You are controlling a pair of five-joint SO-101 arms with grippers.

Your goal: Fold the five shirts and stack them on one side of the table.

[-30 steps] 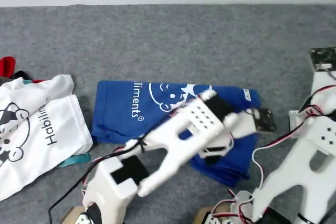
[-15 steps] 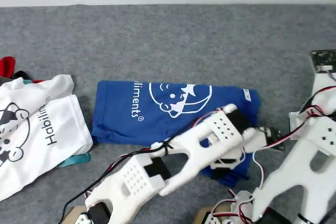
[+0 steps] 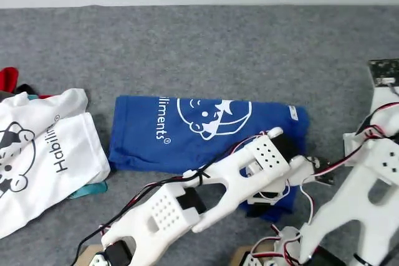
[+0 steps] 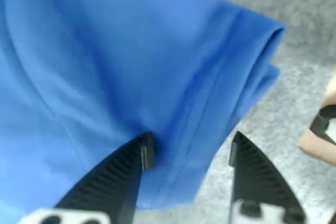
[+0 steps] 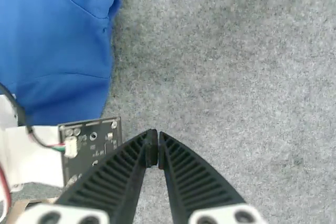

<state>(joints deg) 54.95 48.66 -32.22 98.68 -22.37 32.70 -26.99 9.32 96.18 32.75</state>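
Left gripper (image 4: pixel 191 148) was held wide open at the folded edge of the blue shirt (image 4: pixel 105 66).
One fingertip was set on the cloth and the other just past the hem, above the grey table (image 4: pixel 294 51); nothing was grasped. The right gripper (image 5: pixel 155 148) was seen closed and empty over the grey table, with the blue shirt just beside it. A white shirt (image 3: pixel 43 147) was laid well apart from both.

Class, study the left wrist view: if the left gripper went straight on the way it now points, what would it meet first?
Most likely the blue shirt: the open left gripper straddles its folded edge, one finger over cloth, the other over the grey table. How near is unclear.
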